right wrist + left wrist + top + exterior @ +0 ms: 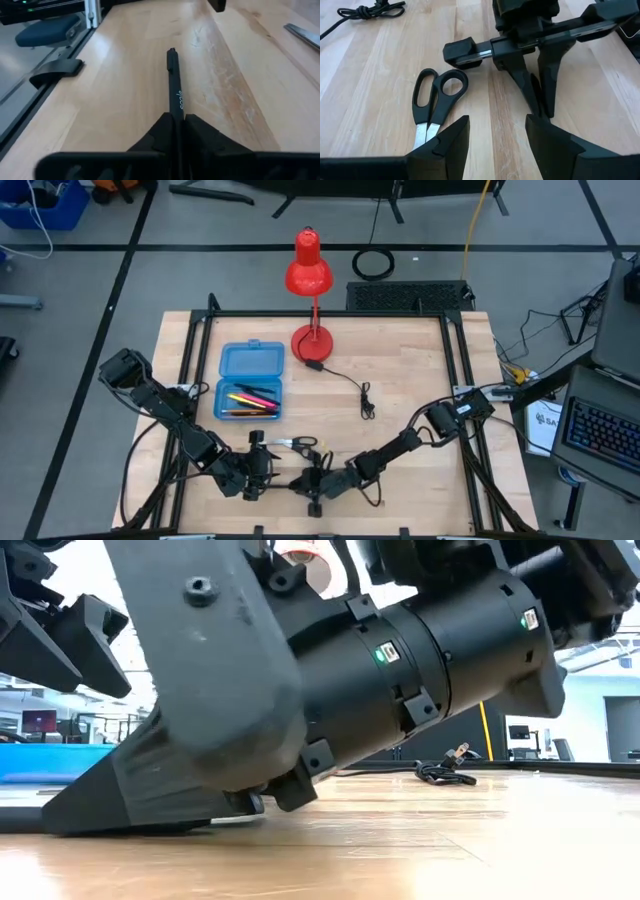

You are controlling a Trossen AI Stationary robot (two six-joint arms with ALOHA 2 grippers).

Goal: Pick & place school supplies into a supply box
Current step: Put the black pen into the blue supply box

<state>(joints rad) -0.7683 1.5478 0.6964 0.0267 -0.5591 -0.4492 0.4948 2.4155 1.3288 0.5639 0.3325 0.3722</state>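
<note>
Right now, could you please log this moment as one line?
right gripper: shut on thin black pen | left gripper: open beside black-handled silver scissors

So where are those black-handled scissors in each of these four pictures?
High view: the scissors lie near the table's front edge, between the two grippers.
Low view: not in it that I can tell; an arm fills the picture.
Left wrist view: just beyond the left gripper, handles pointing away.
Right wrist view: only a silver strip at the edge, perhaps a blade.
Shared landmark: the black cord, also in the low and left wrist views.
</note>
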